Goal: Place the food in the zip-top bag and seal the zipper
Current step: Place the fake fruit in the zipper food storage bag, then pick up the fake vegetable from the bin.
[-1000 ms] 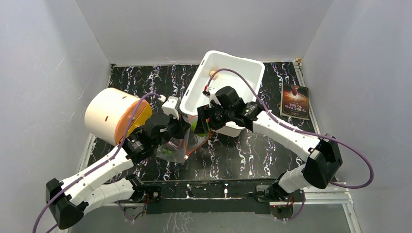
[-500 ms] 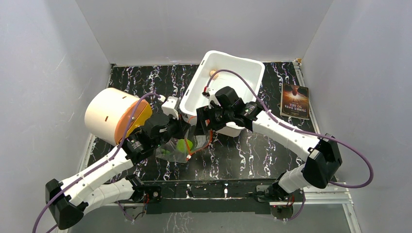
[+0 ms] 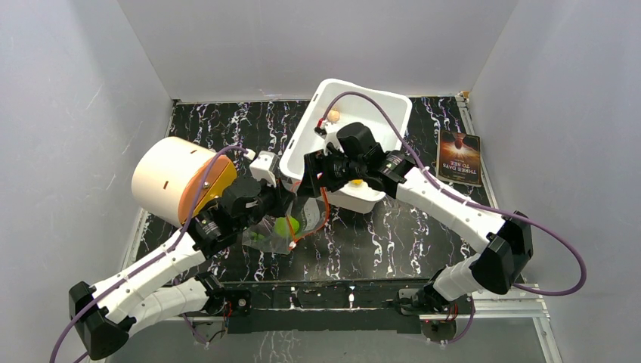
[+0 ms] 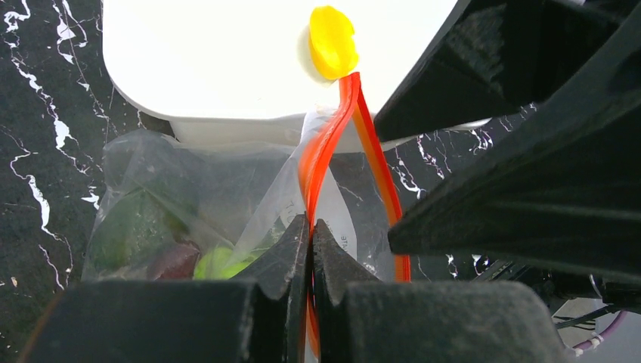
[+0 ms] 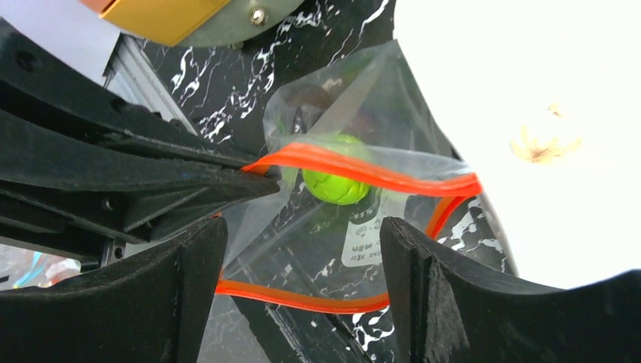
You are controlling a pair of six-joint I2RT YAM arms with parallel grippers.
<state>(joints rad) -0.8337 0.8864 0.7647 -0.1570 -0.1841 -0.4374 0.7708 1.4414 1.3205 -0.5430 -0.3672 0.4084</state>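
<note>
The clear zip-top bag [image 3: 274,233] lies in front of the white tub, its mouth held up and open. My left gripper [image 4: 311,229] is shut on one side of the red-orange zipper [image 4: 330,128]. Inside the bag are the bright green lime [image 5: 335,178], a dark green avocado [image 4: 130,227] and a purple-brown fruit [image 4: 174,261]. My right gripper [image 5: 302,261] hangs open and empty just above the bag's mouth, near the tub's front wall. The yellow mango piece [image 4: 332,41] and a beige bulb [image 3: 332,116] lie in the tub.
The white tub [image 3: 378,102] stands at the back middle. A cream cylinder with an orange lid [image 3: 178,181] lies on its side at the left, close to my left arm. A dark booklet [image 3: 459,157] rests at the right edge.
The lime has left my right gripper and now lies in the bag. The right gripper has risen and pulled back toward the tub. My left gripper keeps its hold.
</note>
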